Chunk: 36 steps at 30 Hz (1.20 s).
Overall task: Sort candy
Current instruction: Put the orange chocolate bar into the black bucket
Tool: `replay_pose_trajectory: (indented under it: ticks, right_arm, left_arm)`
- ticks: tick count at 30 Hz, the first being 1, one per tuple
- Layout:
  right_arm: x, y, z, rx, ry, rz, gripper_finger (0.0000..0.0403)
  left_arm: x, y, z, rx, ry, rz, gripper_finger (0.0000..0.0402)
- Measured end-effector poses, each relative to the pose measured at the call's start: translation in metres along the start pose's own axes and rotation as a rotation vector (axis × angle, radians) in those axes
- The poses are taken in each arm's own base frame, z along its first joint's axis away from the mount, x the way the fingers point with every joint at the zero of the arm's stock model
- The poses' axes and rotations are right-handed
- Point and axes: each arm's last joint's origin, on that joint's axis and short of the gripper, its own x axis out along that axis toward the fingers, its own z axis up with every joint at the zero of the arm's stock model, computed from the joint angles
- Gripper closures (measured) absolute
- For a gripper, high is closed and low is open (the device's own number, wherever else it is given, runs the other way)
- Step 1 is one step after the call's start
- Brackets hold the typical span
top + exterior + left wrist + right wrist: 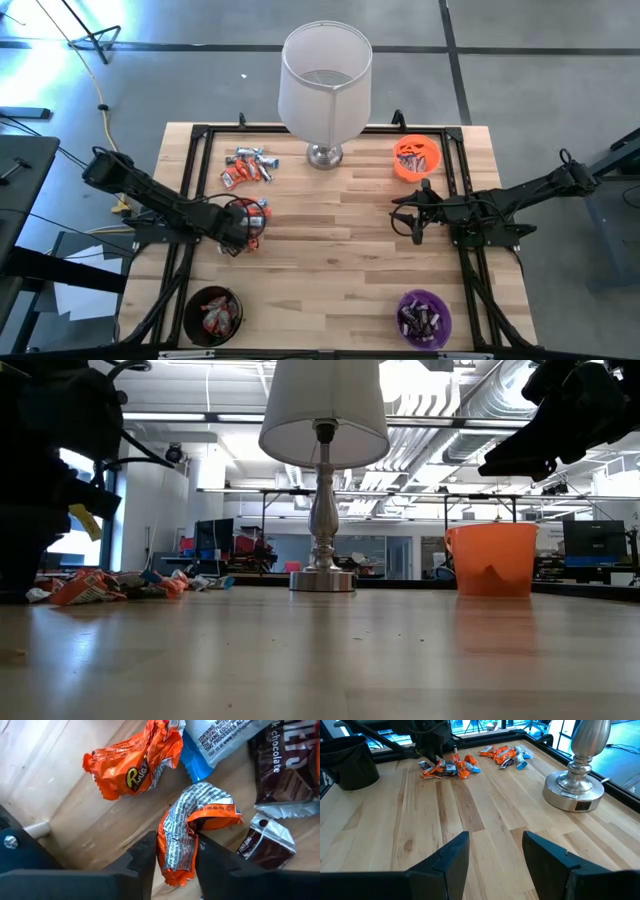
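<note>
Where the wooden table (340, 260) carries the whole setup, its largest item is the lamp (325, 85), which stands at the far edge, centred between my two arms, with a white shade and a silver base.

Three bowls come next. The orange bowl (416, 158) sits at the far right, the purple bowl (424, 316) at the near right, and the black bowl (212, 313) at the near left. Each holds wrapped candy.

My right gripper (492, 852) hovers above bare wood on the right half of the table, between the orange and purple bowls. Its fingers stand spread apart with nothing between them.

My left gripper (172, 857) is down on the table on the left half, at a cluster of candy. Its two fingers stand on either side of an orange-wrapped candy bar (192, 827). The wrapper fills the gap between them. I cannot tell whether the fingers are pressing it.

The loose candy lies in two groups on the left half of the table. One pile (248, 166) sits just left of the lamp base. The other cluster (252, 213) lies under my left gripper and includes a second orange wrapper (132, 762), a blue-white wrapper (215, 740) and two dark brown wrappers (285, 770).
</note>
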Motion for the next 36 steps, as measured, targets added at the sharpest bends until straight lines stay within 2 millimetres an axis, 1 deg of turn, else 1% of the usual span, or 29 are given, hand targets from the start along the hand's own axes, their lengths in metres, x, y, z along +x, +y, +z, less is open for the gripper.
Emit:
replay_pose_trajectory:
  ticks: [3,9,15,19,23,27,30,33,36]
  right_arm:
    - [0.0,0.0,0.0,0.0,0.0,0.0,0.0222]
    - [0.0,0.0,0.0,-0.002,0.002,0.0,0.0222]
    - [0.0,0.0,0.0,-0.002,0.003,0.0,0.0222]
    - [0.0,0.0,0.0,-0.002,0.003,-0.001,0.0222]
    - [0.0,0.0,0.0,-0.001,0.003,-0.001,0.0222]
    - [0.0,0.0,0.0,-0.002,0.003,-0.001,0.0222]
    - [0.0,0.0,0.0,-0.002,0.003,-0.001,0.0222]
    - [0.0,0.0,0.0,-0.002,0.003,0.0,0.0222]
    - [0.0,0.0,0.0,-0.001,0.003,0.0,0.0222]
  left_arm:
    - [-0.007,-0.005,0.003,0.007,-0.006,-0.035,0.0302]
    - [-0.023,-0.011,0.007,0.008,0.024,-0.056,0.03]
    - [-0.043,-0.019,0.013,0.022,0.003,-0.098,0.0317]
    - [-0.064,-0.022,0.015,0.03,0.01,-0.095,0.0322]
    - [-0.1,-0.03,0.01,0.034,0.009,-0.141,0.0323]
    - [-0.144,-0.042,-0.006,-0.006,-0.086,-0.246,0.0323]
    - [-0.171,-0.05,-0.027,-0.081,-0.165,-0.353,0.0323]
    - [-0.183,-0.058,-0.051,-0.198,-0.214,-0.424,0.0323]
    - [-0.185,-0.071,-0.077,-0.276,-0.191,-0.45,0.0323]
